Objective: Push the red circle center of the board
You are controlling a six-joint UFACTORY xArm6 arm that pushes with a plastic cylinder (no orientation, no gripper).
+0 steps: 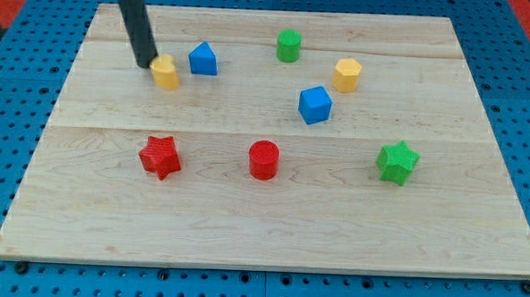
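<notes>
On the wooden desk, the tool, a bare rod gripping nothing, rests my tip beside a yellow block, with the red circle lying down-right toward the view's bottom.

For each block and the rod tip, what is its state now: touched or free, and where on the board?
my tip: at the yellow block's left edge, upper left.
small yellow block: touching my tip.
blue triangular block: free, right of yellow.
red cylinder block: free, lower centre.
red star block: free, lower left.
wooden board: flat.
</notes>
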